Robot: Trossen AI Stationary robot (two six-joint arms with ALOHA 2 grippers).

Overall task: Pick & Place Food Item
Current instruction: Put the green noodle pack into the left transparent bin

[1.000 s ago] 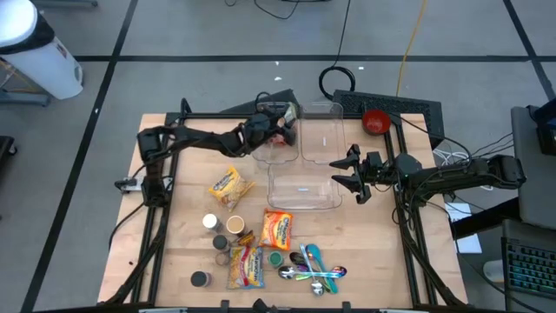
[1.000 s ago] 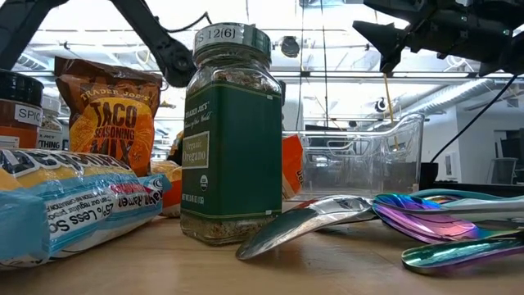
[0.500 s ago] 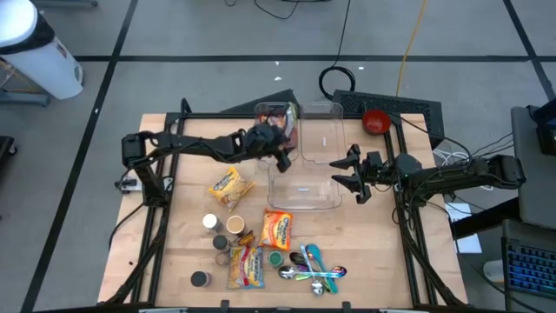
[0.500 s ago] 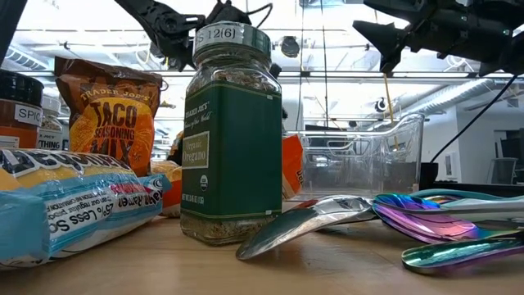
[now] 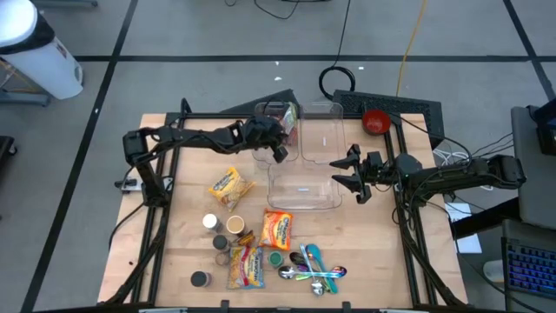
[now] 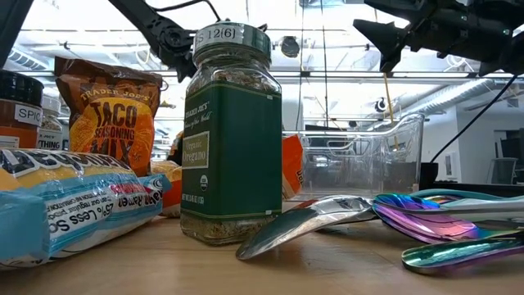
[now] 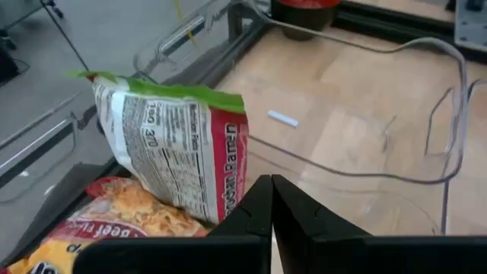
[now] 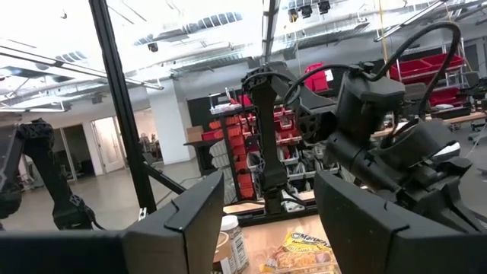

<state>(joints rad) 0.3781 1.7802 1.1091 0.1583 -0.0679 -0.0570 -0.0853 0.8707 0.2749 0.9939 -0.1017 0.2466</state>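
From above, the left gripper point(image 5: 280, 154) hangs over the clear bin point(image 5: 276, 148) at 12 o'clock on the table point(image 5: 187, 196), fingers pressed together on nothing; the snack bag point(image 5: 280, 116) lies in that bin's far end. The right gripper point(image 5: 346, 171) waits at 3 o'clock, fingers parted and empty.

At table height, an oregano jar point(image 6: 231, 135) stands before a taco seasoning packet point(image 6: 106, 105) and beside spoons point(image 6: 385, 221).

The left wrist view shows its closed fingers point(image 7: 260, 211) just beside the bag point(image 7: 175, 152).
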